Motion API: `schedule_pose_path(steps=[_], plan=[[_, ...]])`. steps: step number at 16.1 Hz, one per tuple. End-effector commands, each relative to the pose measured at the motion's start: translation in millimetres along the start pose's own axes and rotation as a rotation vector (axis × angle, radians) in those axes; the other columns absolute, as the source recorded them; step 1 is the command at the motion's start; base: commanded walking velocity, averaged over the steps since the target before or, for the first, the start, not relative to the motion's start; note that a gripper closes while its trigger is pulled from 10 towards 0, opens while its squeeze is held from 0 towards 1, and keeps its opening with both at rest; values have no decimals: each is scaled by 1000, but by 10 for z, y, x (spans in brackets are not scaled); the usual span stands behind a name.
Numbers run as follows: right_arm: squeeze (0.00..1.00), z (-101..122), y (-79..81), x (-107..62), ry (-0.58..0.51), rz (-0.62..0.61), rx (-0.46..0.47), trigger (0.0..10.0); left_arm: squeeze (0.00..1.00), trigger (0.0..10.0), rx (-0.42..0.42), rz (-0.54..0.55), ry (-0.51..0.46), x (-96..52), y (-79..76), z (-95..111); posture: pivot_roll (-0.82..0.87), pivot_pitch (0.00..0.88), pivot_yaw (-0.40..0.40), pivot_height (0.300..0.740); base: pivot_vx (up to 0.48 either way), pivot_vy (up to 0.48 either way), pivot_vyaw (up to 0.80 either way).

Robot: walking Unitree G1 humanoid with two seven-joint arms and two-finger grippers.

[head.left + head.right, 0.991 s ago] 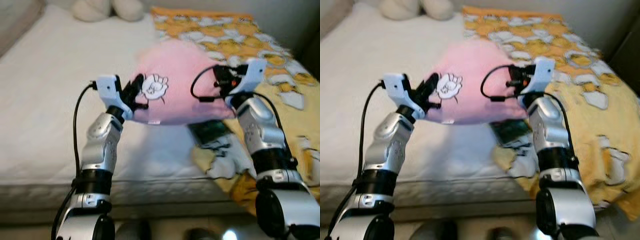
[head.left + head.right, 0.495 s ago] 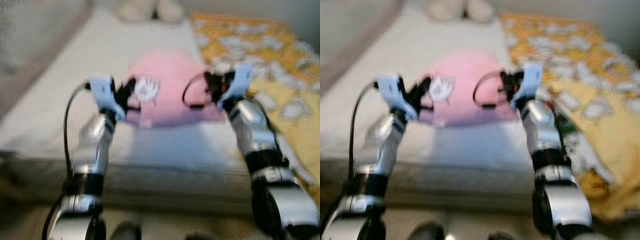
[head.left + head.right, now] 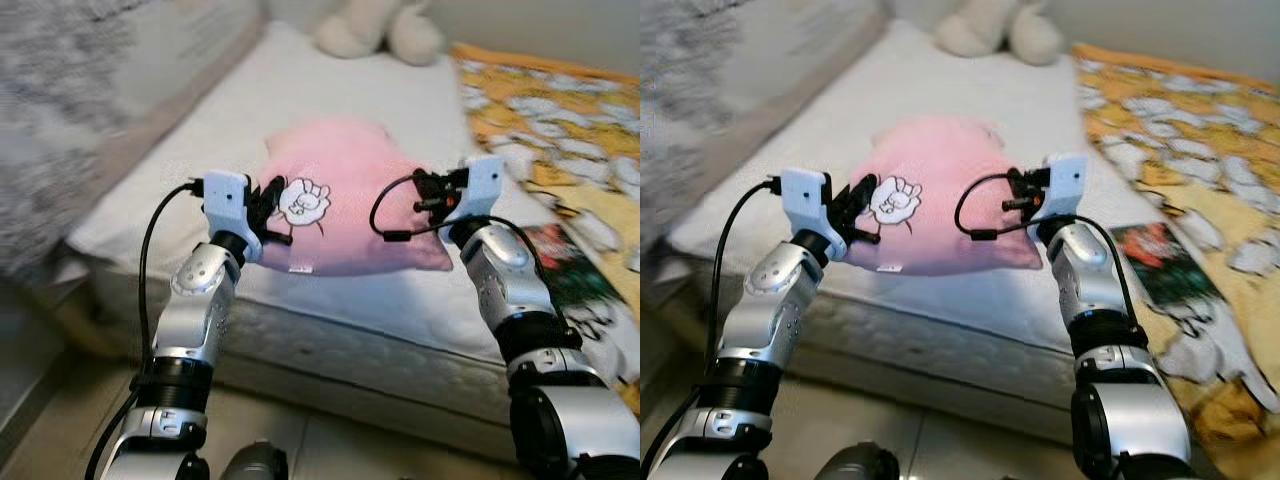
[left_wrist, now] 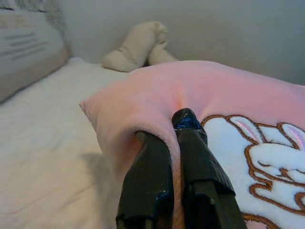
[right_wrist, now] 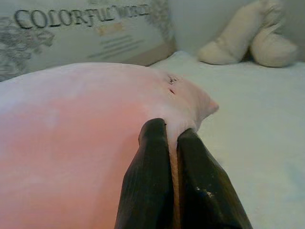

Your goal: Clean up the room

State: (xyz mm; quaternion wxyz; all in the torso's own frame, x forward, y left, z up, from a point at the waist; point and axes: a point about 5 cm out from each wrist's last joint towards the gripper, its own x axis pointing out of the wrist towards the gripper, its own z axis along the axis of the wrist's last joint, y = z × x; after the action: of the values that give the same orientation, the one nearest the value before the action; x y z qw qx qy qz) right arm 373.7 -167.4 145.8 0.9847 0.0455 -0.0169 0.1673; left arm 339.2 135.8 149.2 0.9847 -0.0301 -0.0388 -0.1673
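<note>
Camera has swung left and back since a second ago; pink pillow (image 3: 345, 200) stays pinched between both arms. Left end effector (image 4: 178, 138) clamped on pillow's edge by the rabbit patch, right end effector (image 5: 169, 136) clamped on the opposite edge. Pillow sits over the white bed (image 3: 180, 160), near its front edge; probably being carried to tidy. Beyond: plush toy (image 3: 380, 30), yellow blanket (image 3: 560, 110). No containers.
</note>
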Motion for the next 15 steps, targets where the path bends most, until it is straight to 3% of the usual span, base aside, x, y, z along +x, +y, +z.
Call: schedule_pose_path(steps=[1, 6, 9, 15], plan=[[0, 88, -145, -37, -47, -61, -12, 0, 0, 0, 46, 48, -59, -10, 103, 147, 65, 0, -43, 724, 0, 0, 563], [0, 1, -97, -72, -56, -85, -17, 0, 0, 0, 99, 24, -52, 29, 138, 182, 55, 0, -23, 724, 0, 0, 108], [0, -31, -42, -76, -64, -74, -15, 0, 0, 0, 107, 13, -56, 56, 148, 210, 45, 0, -18, 724, 0, 386, 0], [0, -20, -45, -87, -75, -85, -26, 0, 0, 0, 81, -7, -36, 102, 161, 162, 26, 0, -17, 724, 357, 277, 0]])
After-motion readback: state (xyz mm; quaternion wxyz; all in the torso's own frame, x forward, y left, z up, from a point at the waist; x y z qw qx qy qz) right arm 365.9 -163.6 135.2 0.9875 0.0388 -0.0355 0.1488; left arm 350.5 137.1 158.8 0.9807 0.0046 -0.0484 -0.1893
